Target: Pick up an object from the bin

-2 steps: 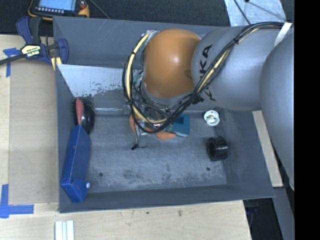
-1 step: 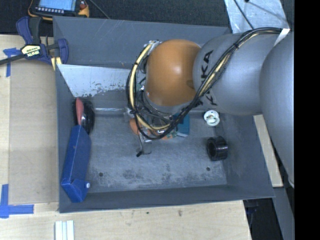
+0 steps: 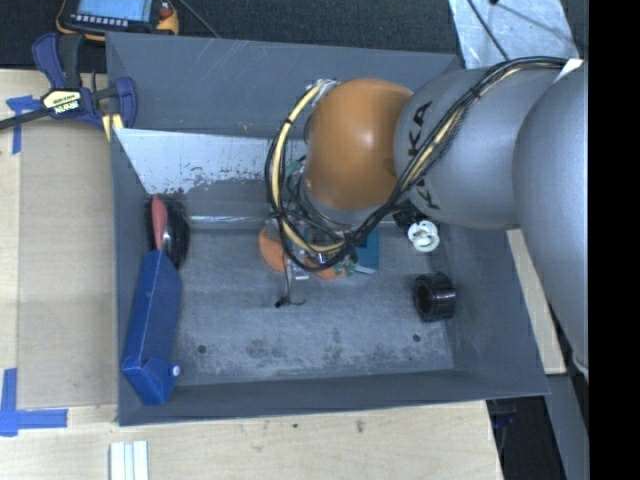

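My arm (image 3: 500, 148) comes in from the right of the camera view, its thick grey links bent so that the wrist points steeply downward. A rounded orange cover (image 3: 355, 143) sits over my wrist, with yellow and black cables (image 3: 283, 163) looped along its left side and bunched beneath it. My hand (image 3: 292, 290) hangs straight down under that bundle, slim and dark, the lowest part of me.

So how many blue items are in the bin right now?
2. A long blue block lies along the left wall of the bin; a smaller blue piece sits mid-bin, partly under the arm. The arm may hide others.
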Available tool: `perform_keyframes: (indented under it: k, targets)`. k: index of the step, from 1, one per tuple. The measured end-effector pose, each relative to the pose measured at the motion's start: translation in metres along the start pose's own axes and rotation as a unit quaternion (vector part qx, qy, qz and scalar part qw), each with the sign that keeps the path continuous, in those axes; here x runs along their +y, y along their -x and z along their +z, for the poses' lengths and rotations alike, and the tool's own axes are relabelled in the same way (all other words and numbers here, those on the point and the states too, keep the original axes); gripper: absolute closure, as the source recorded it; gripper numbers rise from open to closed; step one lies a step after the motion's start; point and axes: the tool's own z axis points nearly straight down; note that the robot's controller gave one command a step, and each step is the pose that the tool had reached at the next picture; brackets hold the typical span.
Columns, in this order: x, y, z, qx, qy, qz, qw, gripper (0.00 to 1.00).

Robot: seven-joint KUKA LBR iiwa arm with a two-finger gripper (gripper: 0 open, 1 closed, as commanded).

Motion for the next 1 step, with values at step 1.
perform_keyframes:
  k: [1]
  targets:
    - [-0.0169, 0.0266, 0.0289, -0.0036, 0.000, -0.057, 0.9984, 0.00]
